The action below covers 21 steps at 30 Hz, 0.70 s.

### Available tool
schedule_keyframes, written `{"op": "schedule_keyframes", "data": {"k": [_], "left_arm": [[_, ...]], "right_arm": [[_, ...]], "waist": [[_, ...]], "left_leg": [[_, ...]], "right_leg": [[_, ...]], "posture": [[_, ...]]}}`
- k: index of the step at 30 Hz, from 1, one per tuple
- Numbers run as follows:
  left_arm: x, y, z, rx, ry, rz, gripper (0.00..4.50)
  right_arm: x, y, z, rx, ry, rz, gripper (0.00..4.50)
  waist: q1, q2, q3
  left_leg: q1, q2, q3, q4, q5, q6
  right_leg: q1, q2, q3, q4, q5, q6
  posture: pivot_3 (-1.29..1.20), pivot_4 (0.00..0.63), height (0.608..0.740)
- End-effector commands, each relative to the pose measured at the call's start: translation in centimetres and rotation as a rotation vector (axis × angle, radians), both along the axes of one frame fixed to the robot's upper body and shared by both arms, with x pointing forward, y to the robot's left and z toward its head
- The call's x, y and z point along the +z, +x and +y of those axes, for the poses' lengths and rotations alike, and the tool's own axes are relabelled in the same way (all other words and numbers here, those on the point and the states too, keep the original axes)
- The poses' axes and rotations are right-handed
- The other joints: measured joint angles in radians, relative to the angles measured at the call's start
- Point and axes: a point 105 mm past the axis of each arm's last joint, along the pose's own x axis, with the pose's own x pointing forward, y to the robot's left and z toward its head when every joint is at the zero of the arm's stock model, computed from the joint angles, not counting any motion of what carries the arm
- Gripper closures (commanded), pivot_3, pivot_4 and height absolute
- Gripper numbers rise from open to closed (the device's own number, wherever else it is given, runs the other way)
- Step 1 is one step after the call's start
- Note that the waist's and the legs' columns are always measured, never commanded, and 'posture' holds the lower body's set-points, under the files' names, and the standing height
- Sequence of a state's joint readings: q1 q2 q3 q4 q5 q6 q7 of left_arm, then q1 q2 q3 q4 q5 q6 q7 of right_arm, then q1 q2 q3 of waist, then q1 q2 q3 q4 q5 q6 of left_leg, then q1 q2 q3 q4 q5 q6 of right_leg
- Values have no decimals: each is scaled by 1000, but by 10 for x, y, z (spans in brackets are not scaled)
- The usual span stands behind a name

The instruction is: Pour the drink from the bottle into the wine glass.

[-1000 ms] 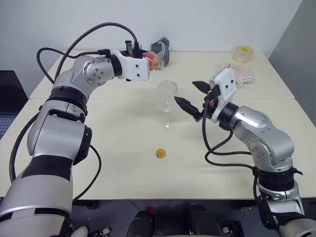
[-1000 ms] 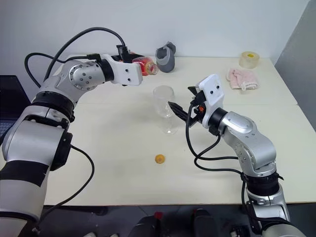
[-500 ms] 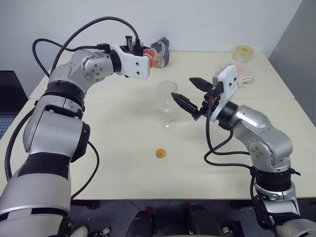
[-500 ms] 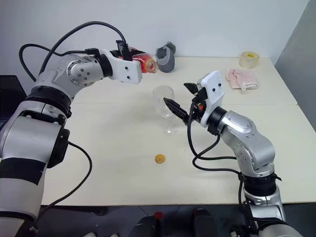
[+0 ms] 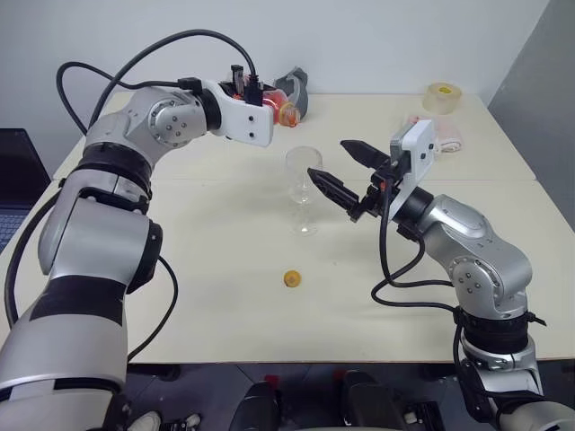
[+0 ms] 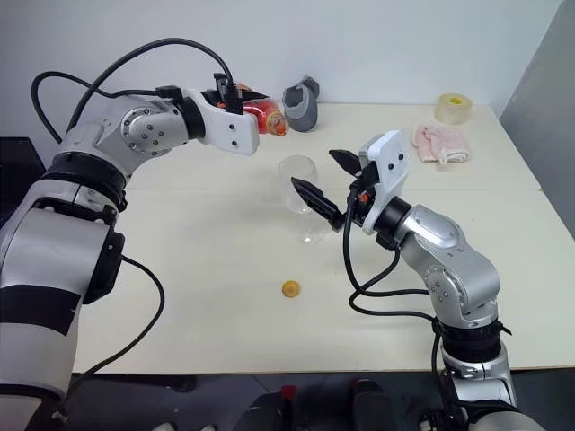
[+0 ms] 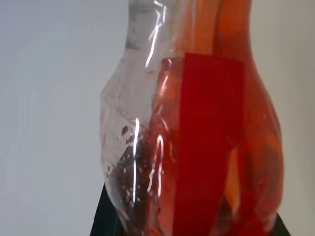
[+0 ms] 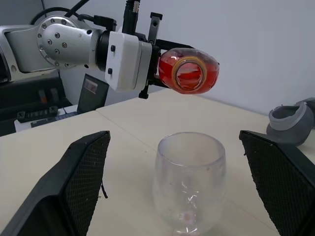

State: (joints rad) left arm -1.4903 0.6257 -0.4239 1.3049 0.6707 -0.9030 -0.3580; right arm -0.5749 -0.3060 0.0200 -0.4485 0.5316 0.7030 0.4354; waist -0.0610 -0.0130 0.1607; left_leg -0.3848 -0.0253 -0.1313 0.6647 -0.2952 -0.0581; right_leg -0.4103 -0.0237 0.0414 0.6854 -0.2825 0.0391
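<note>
Fingers on my right gripper (image 5: 334, 166) are spread wide apart, nothing between them, both short of the wine glass (image 5: 304, 189) bowl and not touching it as far as I can see. Left gripper (image 8: 152, 56) fingers are clamped tight on the bottle (image 8: 188, 70).

Count, near to far: one small orange cap (image 5: 291, 279) lying on the table (image 5: 225, 296) nearest me, one wine glass standing upright mid-table, one bottle held in the air beyond the glass and a bit to its left, one grey cup-like object (image 5: 295, 87) at the far edge, plus one tape roll (image 5: 440, 97) and one pink cloth (image 5: 440, 133) far right.

Bottle is uncapped, lying roughly level, mouth pointing toward the glass; drink (image 7: 231, 147) sits inside it, red-orange. I see no drink in the glass.

Arm pose: right arm is bent at the elbow, forearm reaching in toward the glass from its right. Left arm is raised and stretched forward, wrist turned toward the right.
</note>
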Motion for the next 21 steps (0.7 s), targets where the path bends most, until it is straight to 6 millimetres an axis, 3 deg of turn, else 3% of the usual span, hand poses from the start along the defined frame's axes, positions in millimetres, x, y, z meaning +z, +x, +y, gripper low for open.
{"op": "schedule_keyframes", "data": {"k": [1, 21], "left_arm": [[30, -5, 0, -11, -20, -93, 3520], [33, -5, 0, -2, 33, -116, 3520]], "right_arm": [[17, -9, -1, 13, 30, -79, 0], [18, -4, -5, -7, 26, -84, 0]], "waist": [[0, 0, 0], [0, 0, 0]], "left_leg": [[0, 0, 0, 0, 0, 0], [0, 0, 0, 0, 0, 0]], "right_leg": [[0, 0, 0, 0, 0, 0], [-1, 0, 0, 2, 0, 0]], "posture": [[0, 150, 740], [0, 150, 740]]}}
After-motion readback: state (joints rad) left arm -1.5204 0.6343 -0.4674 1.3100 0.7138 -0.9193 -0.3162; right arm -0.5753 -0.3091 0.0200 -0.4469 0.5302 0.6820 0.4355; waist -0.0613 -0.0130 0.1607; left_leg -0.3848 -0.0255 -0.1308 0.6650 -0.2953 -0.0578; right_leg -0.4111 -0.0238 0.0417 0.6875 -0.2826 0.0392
